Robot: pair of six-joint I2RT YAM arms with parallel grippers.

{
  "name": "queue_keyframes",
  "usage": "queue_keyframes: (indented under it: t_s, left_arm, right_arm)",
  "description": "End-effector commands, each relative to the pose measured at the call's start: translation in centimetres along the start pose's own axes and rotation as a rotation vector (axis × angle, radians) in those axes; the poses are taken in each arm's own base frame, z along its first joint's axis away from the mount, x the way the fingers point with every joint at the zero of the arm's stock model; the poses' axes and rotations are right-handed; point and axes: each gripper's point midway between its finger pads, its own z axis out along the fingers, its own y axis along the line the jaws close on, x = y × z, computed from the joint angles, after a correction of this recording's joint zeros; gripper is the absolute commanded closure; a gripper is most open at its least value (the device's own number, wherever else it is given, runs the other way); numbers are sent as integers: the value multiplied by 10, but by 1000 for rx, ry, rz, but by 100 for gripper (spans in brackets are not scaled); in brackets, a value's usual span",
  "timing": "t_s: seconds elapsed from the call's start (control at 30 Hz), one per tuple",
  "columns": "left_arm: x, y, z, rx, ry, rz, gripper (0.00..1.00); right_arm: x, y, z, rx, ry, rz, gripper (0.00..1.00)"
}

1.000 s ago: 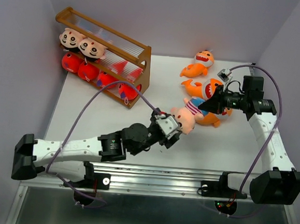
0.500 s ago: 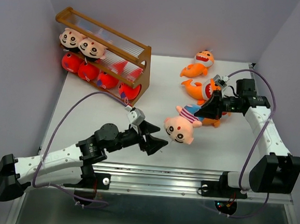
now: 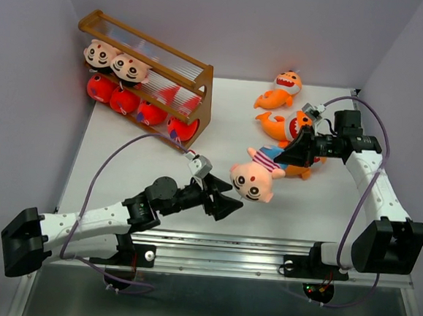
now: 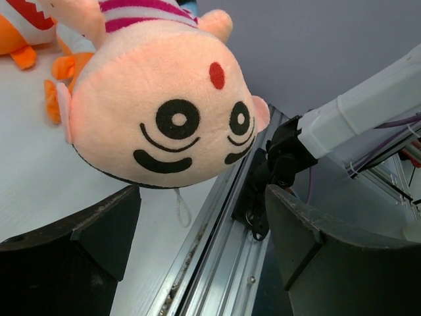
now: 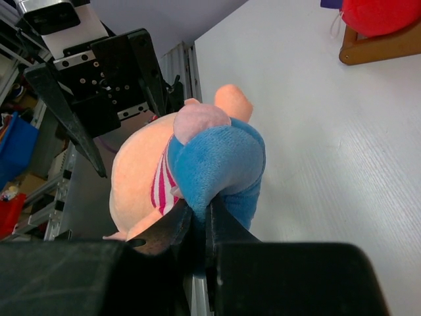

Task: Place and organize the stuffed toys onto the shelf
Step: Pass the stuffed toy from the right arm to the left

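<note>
In front of the shelf (image 3: 147,66) and off its right end, nearest the arm bases, the left hand (image 3: 228,197) is held well above the counter (image 3: 229,123) with its two dark fingers (image 4: 72,263) spread wide. Nothing is between them. Just past their tips is the round face of a cartoon boy toy (image 3: 252,182). In the left wrist view, that face (image 4: 164,112) fills the gap above the fingers without touching either one.

Further right of the shelf, the right hand (image 3: 291,154) has its fingers pressed together on the boy's blue shorts (image 5: 217,164), pinching them, and the striped shirt and head stretch away towards the left hand. The head hangs clear of the counter.

Part of an orange shark (image 3: 299,169) shows under the right hand. A second orange shark (image 3: 286,126) lies beside it, and a third orange shark (image 3: 279,90) lies beyond that, about level with the shelf's right end panel.

The shelf stands at an angle at the far left of the counter. Two boy toys (image 3: 114,60) sit side by side at the left end of its middle tier. Four red toys (image 3: 138,107) line the bottom tier, touching in a row.
</note>
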Motion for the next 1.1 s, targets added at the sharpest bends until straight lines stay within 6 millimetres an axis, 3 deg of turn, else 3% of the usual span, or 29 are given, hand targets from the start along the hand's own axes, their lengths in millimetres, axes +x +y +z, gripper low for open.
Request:
queue_keyframes:
  t_s: [0.0,0.2,0.33,0.47,0.83,0.93,1.03,1.07]
  left_arm:
    - [-23,-14,11,54,-73,-11,13]
    - [-17,2,21,-19,-60,-47,13]
    - [-24,7,23,-46,-91,-83,12]
    - [-35,1,24,-2,-119,-104,12]
    - [-39,-8,27,66,-120,-155,13]
    - [-41,-8,31,81,-130,-182,18]
    - [-41,-5,36,90,-121,-195,35]
    - [-41,-3,39,87,-119,-196,47]
  right_arm:
    - [-11,21,-1,-75,-44,-67,98]
    - [-11,28,-2,-88,-50,-79,98]
    - [-9,29,-2,-90,-51,-79,97]
    - [-4,25,-1,-69,-43,-78,97]
    - [2,23,-1,-63,-40,-84,97]
    - [4,22,-1,-55,-37,-91,97]
    - [10,22,1,-46,-25,-96,97]
    - [12,22,0,-34,-21,-104,97]
